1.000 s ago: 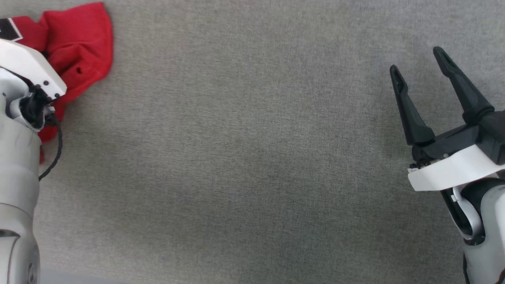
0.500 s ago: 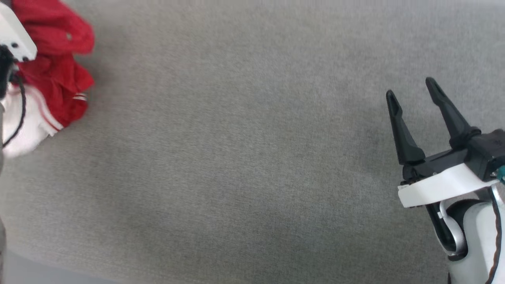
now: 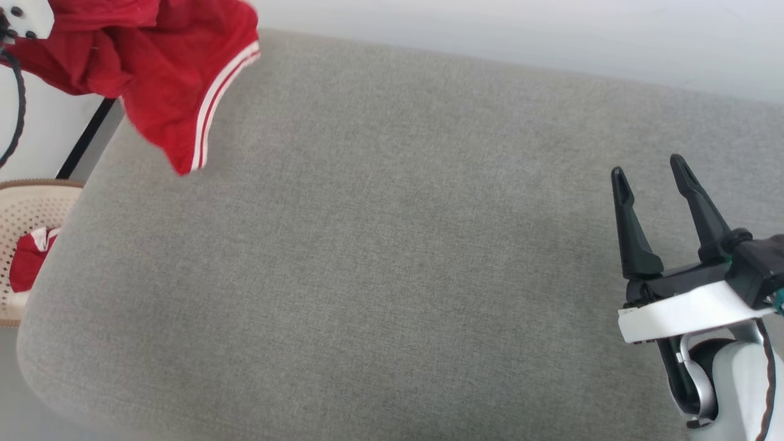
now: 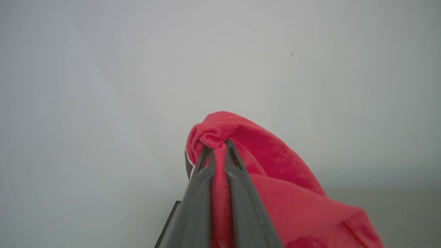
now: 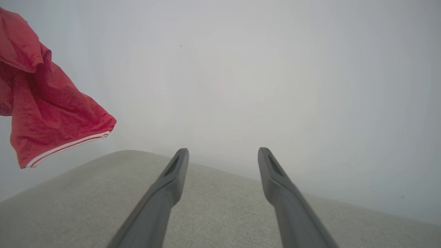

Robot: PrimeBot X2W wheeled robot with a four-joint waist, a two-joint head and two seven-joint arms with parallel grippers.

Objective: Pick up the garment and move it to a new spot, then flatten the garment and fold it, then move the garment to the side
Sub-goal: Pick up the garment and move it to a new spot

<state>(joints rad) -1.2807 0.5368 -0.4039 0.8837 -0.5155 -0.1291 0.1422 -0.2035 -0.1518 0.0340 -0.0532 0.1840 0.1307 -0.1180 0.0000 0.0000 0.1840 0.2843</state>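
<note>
Left wrist view shows the left pincer [image 4: 217,146] clamped on the hanging garment [image 4: 275,172]; right pincer [image 3: 648,169] gapes empty.

Left claw [image 4: 217,145] clamped on the garment [image 4: 275,165], raised; right claw [image 3: 648,166] spread wide, empty.

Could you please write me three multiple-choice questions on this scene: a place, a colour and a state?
1. Where is the basket relative to the grey cushion? A) on it B) beside its left end C) behind it
2. What colours are the shirt's striped trim? A) red and white B) blue and yellow C) black
3. How is the right gripper? A) shut on the shirt B) open, empty C) shut, empty
Answers: B, it sits past the cushion's left end; A, white stripes edge red cloth; B, its fingers stand apart, nothing between.
</note>
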